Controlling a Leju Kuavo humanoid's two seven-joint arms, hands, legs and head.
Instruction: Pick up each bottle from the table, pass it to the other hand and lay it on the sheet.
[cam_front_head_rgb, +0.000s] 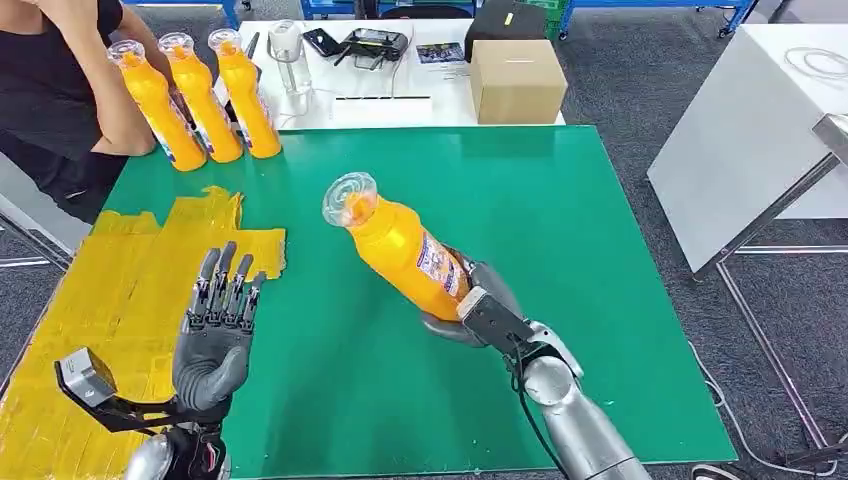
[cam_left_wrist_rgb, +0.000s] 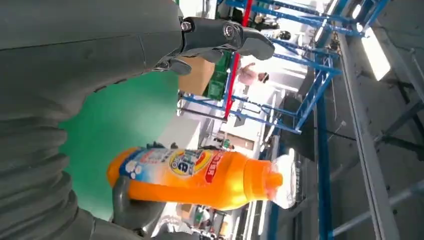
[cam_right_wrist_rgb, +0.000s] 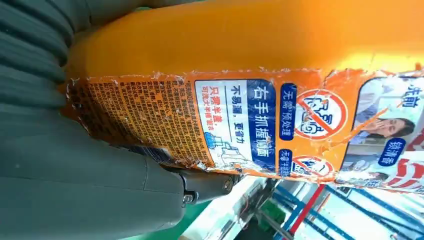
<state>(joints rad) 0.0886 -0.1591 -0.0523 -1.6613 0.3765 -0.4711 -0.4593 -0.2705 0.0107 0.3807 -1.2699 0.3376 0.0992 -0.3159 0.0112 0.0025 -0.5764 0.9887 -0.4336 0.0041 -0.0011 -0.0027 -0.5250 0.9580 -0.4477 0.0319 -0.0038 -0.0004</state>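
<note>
Right hand (cam_front_head_rgb: 478, 305) grips orange bottle (cam_front_head_rgb: 400, 243) above green counter (cam_front_head_rgb: 560, 250).
Right wrist view reveals its torn label; left hand (cam_front_head_rgb: 218, 320), fingers spread, holds nothing beside the bottle.

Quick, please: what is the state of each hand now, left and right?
Left hand: open, fingers apart, holding nothing.
Right hand: holding the orange bottle by its lower body, above the green table.

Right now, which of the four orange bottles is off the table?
The orange bottle that the right hand grips by its base, tilted over the green table. The other three bottles stand at the far left corner.
</note>
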